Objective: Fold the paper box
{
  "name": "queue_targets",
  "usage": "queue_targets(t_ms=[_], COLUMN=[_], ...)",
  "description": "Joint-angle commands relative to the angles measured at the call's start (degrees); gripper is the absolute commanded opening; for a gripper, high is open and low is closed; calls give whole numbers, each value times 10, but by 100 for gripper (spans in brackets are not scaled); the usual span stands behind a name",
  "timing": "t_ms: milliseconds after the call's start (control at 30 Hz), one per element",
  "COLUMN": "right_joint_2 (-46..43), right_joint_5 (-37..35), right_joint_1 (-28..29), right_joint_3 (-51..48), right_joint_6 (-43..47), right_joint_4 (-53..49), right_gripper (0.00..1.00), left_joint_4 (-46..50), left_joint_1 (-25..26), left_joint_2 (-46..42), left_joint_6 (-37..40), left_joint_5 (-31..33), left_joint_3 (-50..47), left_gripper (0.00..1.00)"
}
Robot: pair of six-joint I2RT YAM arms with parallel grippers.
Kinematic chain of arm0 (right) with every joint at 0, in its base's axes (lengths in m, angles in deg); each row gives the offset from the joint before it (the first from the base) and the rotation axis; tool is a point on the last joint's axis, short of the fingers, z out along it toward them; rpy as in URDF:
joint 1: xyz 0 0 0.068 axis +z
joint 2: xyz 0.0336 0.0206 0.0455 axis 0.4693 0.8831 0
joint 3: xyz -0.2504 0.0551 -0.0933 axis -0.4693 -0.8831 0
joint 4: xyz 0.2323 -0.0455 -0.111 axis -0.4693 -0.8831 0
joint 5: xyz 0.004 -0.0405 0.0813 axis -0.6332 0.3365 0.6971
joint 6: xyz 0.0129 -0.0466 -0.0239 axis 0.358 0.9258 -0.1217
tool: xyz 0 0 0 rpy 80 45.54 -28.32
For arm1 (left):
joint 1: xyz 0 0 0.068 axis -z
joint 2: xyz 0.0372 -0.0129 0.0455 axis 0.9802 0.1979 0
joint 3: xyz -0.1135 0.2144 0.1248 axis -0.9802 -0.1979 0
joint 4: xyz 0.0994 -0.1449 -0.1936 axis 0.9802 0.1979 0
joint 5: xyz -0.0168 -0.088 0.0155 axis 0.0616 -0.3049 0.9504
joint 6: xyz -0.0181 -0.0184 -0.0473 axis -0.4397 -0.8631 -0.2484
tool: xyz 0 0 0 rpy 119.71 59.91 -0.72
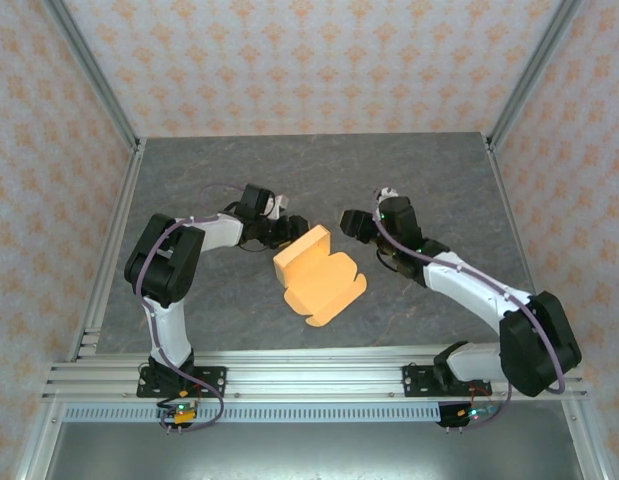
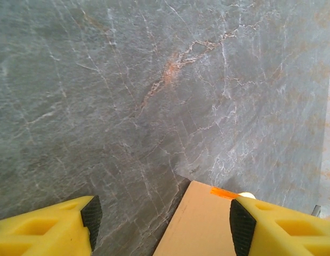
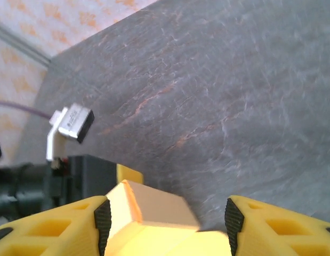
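Orange-tan paper box (image 1: 319, 275) lies partly folded near the table's (image 1: 429, 180) centre, with a raised wall at its far end. Left hand (image 1: 291, 229) is spread wide at the box's far-left corner. Right hand (image 1: 349, 221) is likewise spread, with nothing between its fingers.

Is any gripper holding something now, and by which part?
Nothing is held. The left gripper and right gripper are open.
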Motion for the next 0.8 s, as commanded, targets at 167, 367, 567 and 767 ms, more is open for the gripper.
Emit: queue_targets(t_ms=[167, 367, 567, 767], right_joint_2=[92, 164, 251, 303], right_joint_5=[85, 41, 46, -45], right_joint_1=[6, 6, 18, 61], right_joint_3=[97, 221, 332, 407], right_joint_6=[-397, -351, -331, -337], right_joint_4=[-130, -300, -434, -523], right_gripper=[73, 96, 97, 97], left_joint_4=[119, 119, 112, 128], left_joint_1=[-45, -52, -53, -54], left_joint_2=[-65, -80, -81, -91], left_joint_6=[9, 0, 0, 18], left_joint_5=[168, 176, 190, 218], left_joint_3=[10, 0, -18, -21], left_gripper=[68, 69, 69, 69])
